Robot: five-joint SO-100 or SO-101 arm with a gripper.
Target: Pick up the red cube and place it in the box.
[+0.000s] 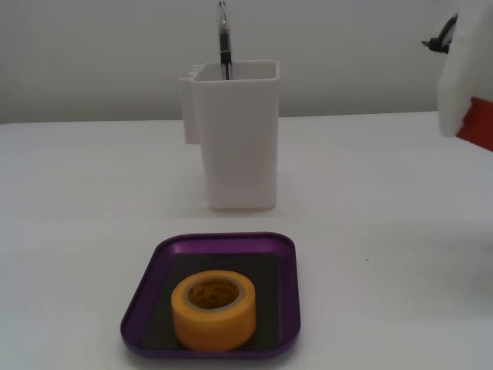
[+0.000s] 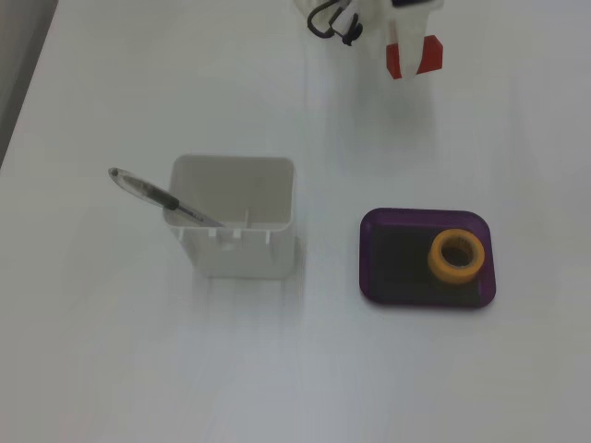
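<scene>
In the top-down fixed view, a pen (image 2: 152, 194) leans out of the left side of the tall white container (image 2: 235, 226), which stands on the white bench (image 2: 111, 369). Right of the container, and apart from it, lies the purple box (image 2: 383, 258), with a yellow tape roll (image 2: 456, 256) resting in its right half. Near the top edge, well apart from the box, the white fingers (image 2: 406, 41) close on the red cube (image 2: 415, 57); the cube is held clear of the bench. The front fixed view shows the cube (image 1: 479, 123) at the right edge, above bench level.
</scene>
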